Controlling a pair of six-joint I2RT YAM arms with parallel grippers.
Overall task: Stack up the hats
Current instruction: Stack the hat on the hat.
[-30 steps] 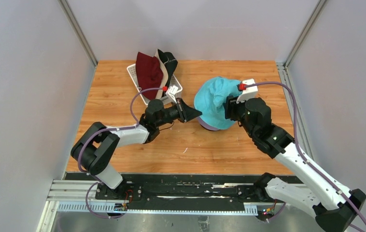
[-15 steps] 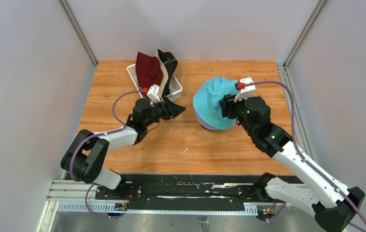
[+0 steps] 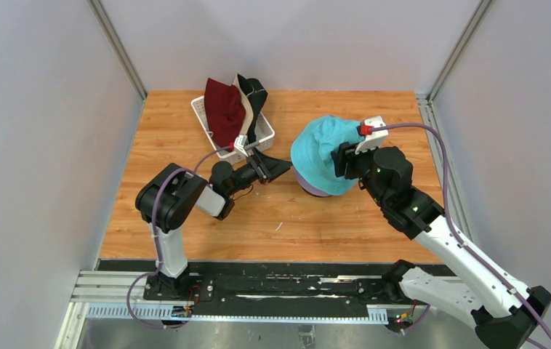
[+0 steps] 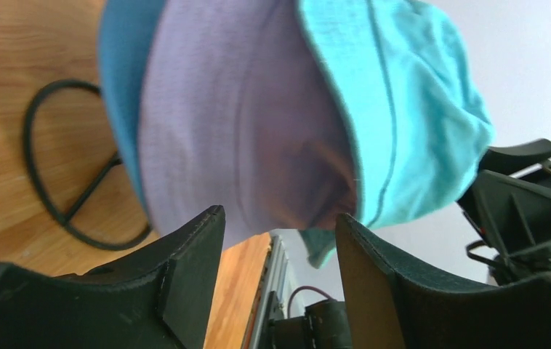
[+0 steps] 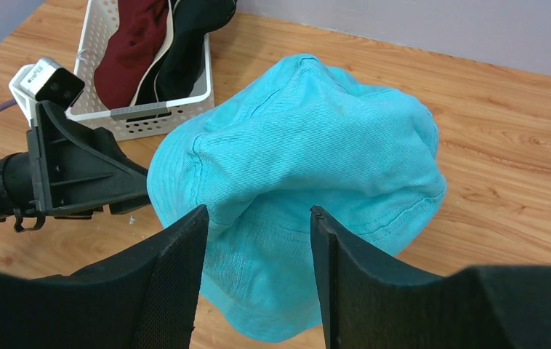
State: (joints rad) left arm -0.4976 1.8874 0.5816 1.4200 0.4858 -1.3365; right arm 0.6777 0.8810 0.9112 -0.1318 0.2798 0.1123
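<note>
Left gripper (image 4: 280,222): jaws apart, empty, just beside the stack. Right gripper (image 5: 258,214): spread over teal hat (image 5: 294,153), no pinch visible. Stacked on the stand (image 4: 62,189): blue hat (image 4: 120,94), lavender hat (image 4: 236,131), teal on top. Remaining in far basket (image 3: 201,113): dark red hat (image 3: 223,109), beige hat (image 3: 243,86), black hat (image 3: 256,98). Roughly half done.

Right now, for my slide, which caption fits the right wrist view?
Right gripper at the teal hat, left gripper beside it; dark red hat in the white basket.
</note>
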